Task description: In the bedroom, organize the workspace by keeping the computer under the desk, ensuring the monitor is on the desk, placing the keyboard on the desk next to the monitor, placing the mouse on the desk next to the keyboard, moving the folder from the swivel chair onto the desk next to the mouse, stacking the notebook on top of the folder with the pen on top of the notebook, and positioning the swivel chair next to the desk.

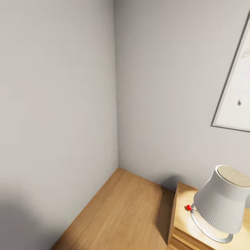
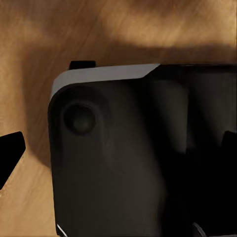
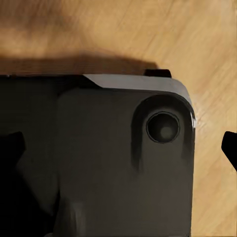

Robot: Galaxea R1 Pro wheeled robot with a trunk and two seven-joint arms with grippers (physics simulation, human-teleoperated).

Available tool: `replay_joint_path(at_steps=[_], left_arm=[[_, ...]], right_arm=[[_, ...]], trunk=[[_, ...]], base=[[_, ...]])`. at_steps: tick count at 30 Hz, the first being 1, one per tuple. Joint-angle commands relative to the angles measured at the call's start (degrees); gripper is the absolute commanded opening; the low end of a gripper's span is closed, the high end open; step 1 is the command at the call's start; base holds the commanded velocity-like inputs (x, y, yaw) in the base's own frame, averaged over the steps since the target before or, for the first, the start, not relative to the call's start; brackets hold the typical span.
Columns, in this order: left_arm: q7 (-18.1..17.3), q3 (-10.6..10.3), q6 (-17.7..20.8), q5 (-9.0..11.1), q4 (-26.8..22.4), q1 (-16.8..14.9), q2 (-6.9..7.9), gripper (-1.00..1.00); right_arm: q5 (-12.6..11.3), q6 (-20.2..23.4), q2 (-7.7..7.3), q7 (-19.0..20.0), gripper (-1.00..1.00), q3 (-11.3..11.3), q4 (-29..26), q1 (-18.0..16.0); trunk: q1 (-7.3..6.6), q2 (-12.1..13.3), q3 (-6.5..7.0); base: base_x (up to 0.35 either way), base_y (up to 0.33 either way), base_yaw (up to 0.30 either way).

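None of the task's things are in view; the head view faces a room corner of grey walls (image 1: 59, 104) over a wooden floor (image 1: 121, 211). In the left wrist view, my left gripper (image 2: 118, 153) hangs over the robot's own dark base (image 2: 113, 163), one black fingertip (image 2: 10, 150) far out at the frame's edge. In the right wrist view, my right gripper (image 3: 118, 148) hangs the same way, with a fingertip (image 3: 230, 148) at the edge. Both are open and hold nothing.
A low light-wood bedside chest (image 1: 182, 225) stands at the lower right against the wall. On it is a white lamp (image 1: 222, 203) with a ribbed, tilted shade. A framed picture (image 1: 236, 90) hangs on the right wall. Wooden floor runs into the corner.
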Motion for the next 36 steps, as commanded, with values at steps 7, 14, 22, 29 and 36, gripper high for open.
replay_joint_path(at_steps=[7, 14, 22, 29, 36], left_arm=[[0.2, 0.1, -0.1, 0.1, -12.2, 0.0, 0.32, 1.0], [0.3, 0.3, -0.3, 2.1, -17.2, 0.0, 1.3, 1.0], [0.2, 0.4, -13.1, 3.8, -12.2, 0.0, 2.55, 1.0], [0.3, 0.7, -18.6, 4.1, -9.6, 0.0, 2.88, 1.0], [0.3, 0.9, -19.7, 4.1, -9.0, 0.0, 2.86, 1.0]], right_arm=[[0.0, -12.6, 1.68, -0.1, 1.0, -0.1, -9.9, -0.1], [0.1, -18.5, 1.67, -0.2, 1.0, -0.2, -16.6, -2.1], [0.2, -22.4, 1.71, -0.3, 1.0, -0.1, -10.2, -3.2], [1.0, -30.1, 1.59, -0.1, 1.0, 0.2, -7.9, -3.3], [1.4, -31.8, 1.56, -0.1, 1.0, 0.3, -7.3, -3.4]], trunk=[[-1.54, 2.8, 1.2], [-3.08, 5.6, 2.54], [-4.84, 8.8, 4.37], [-5.94, 10.8, 5.74], [-5.94, 10.8, 6.25]], base=[[0.0, 0.0, 0.0], [0.0, 0.0, 0.023], [0.0, 0.0, 0.031], [0.0, 0.0, -0.117], [0.0, 0.0, -0.161]])
